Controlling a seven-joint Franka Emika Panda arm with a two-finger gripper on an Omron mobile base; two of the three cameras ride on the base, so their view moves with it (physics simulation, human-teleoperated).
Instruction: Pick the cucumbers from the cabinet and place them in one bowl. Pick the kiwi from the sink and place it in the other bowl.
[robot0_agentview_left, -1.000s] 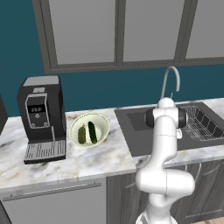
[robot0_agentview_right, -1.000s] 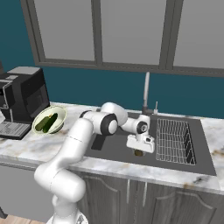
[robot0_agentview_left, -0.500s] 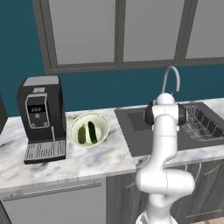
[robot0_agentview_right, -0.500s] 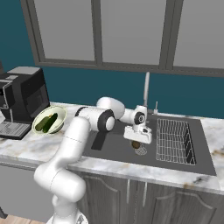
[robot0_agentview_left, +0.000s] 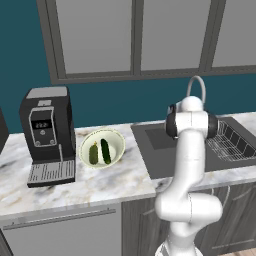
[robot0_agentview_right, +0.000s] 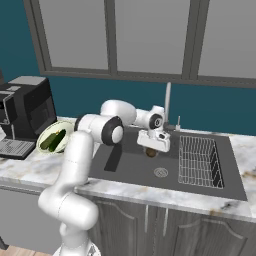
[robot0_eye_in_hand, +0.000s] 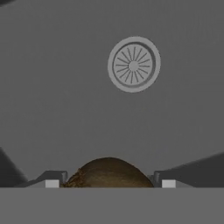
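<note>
My gripper (robot0_eye_in_hand: 110, 183) is shut on the brown kiwi (robot0_eye_in_hand: 109, 173), which sits between the two finger tips above the dark sink floor (robot0_eye_in_hand: 52, 87). In the right base view the gripper (robot0_agentview_right: 152, 148) hangs over the left half of the sink (robot0_agentview_right: 130, 167) with the kiwi (robot0_agentview_right: 151, 153) under it. Both dark green cucumbers (robot0_agentview_left: 93, 154) (robot0_agentview_left: 105, 151) lie side by side in the cream bowl (robot0_agentview_left: 118, 141) on the counter left of the sink. The other bowl is out of view.
A round drain (robot0_eye_in_hand: 134, 64) lies ahead of the kiwi. A wire rack (robot0_agentview_right: 199, 160) fills the sink's right half, and a chrome tap (robot0_agentview_right: 168, 102) stands behind it. A black coffee machine (robot0_agentview_left: 47, 135) stands left of the cream bowl. Grey-panelled wall units (robot0_agentview_left: 135, 35) hang above.
The gripper has moved left and up over the sink with the kiwi in it. The cucumbers and the bowl have not moved.
</note>
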